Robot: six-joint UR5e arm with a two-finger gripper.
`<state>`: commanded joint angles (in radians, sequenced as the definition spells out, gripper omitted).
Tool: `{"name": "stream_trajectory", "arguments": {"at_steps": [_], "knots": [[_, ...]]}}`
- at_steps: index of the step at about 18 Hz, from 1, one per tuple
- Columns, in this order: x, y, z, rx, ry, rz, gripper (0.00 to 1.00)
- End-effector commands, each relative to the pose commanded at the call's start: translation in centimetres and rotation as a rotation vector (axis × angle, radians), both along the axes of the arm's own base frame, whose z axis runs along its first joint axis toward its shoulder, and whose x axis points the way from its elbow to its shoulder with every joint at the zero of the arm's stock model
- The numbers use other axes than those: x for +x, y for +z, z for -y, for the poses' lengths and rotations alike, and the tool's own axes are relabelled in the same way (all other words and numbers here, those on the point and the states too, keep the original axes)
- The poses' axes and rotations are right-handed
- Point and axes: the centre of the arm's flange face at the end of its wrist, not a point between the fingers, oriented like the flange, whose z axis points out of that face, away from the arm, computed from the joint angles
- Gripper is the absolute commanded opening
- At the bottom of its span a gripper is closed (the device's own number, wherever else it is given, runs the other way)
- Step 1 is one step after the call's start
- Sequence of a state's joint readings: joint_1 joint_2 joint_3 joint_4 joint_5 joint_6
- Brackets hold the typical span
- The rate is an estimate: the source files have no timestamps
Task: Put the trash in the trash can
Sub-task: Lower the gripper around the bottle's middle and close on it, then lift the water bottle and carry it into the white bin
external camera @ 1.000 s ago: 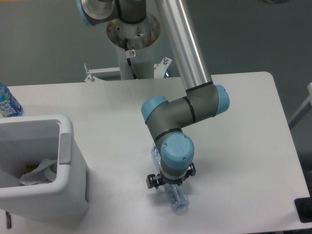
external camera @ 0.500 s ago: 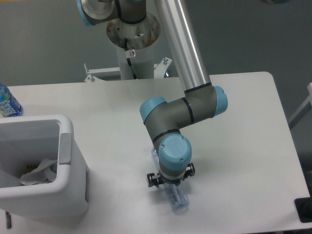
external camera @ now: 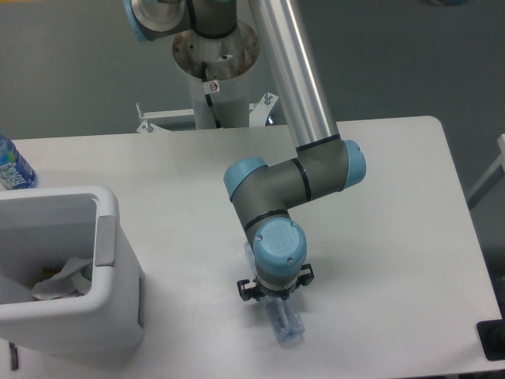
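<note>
Far to the left of the hand, at the desk's back edge, a bottle with a bright blue label (external camera: 11, 167) shows only partly, cut off by the frame. Nearer the front, still well left of the hand, stands the white trash can (external camera: 106, 260), a rounded rectangular bin with a thick rim, its left part out of view. Inside it, low against the near wall, lies the crumpled white paper wrapper (external camera: 65, 280), with a small yellowish scrap just beside it.

The white desk (external camera: 394, 237) carries everything. Above and behind the hand, the robot's silver arm tube (external camera: 296, 71) slants down from the top of the picture to grey joints with light blue caps (external camera: 274, 245); the lowest cap sits directly over the hand and hides most of it.

The hand (external camera: 275, 294) points straight down at the desk, toward the front edge. Only its black body sticks out on either side below the cap. The clear crinkled plastic bottle (external camera: 284, 325) lies flat on the desk right under the hand, running diagonally: one end peeks out to the upper left of the wrist, the other end reaches past the hand toward the lower right. The fingers are hidden by the wrist, so I cannot tell whether they stand apart or are pressed on the bottle.
</note>
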<state>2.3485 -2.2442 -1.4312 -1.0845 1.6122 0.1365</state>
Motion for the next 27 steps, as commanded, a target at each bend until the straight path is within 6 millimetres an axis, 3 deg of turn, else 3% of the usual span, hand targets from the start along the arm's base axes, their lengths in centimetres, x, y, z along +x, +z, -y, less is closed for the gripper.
{"name": "stream_trajectory", "arguments": {"at_steps": [7,11,17,21,23,27], "knots": [[0.0,0.3,0.0,0.003,0.000,-0.003,0.55],[0.0,0.8,0.0,0.011,0.000,-0.009,0.56],[-0.3,3.7,-0.1,0.051,-0.011,-0.037,0.56],[-2.5,8.5,-0.2,0.161,0.011,-0.075,0.56],[-4.3,12.0,0.1,0.278,0.030,-0.125,0.56],[-5.3,18.8,0.3,0.540,0.015,-0.228,0.56]]}}
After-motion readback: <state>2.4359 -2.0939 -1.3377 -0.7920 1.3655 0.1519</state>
